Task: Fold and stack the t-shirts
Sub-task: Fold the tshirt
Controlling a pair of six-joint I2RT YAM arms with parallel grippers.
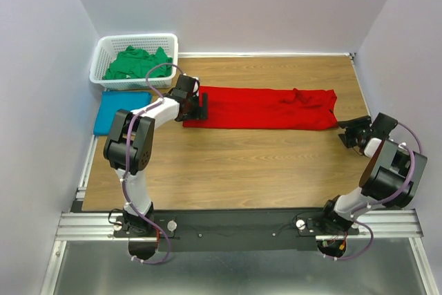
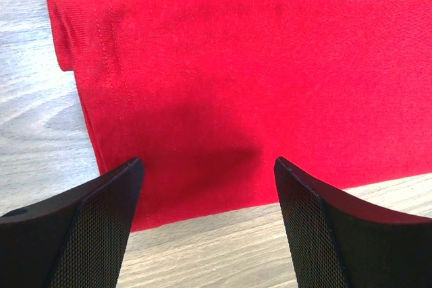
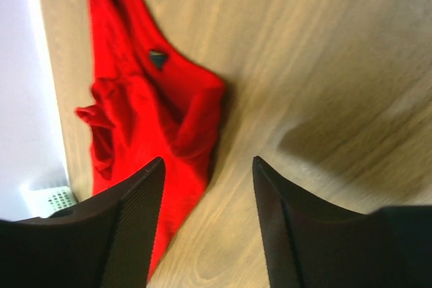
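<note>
left tool (image 2: 209, 163) and right tool (image 3: 208, 160) both spread, empty
red t-shirt (image 1: 266, 108) stretched along table (image 1: 242, 164); left tool over its left end, right tool beside its right end

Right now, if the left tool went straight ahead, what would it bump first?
Probably the red t-shirt: the open left tool points at its end on the table, though depth is unclear.

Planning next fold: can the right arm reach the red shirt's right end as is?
Likely yes: the right tool is open beside the red shirt's rumpled right end, nothing visible between them.
</note>
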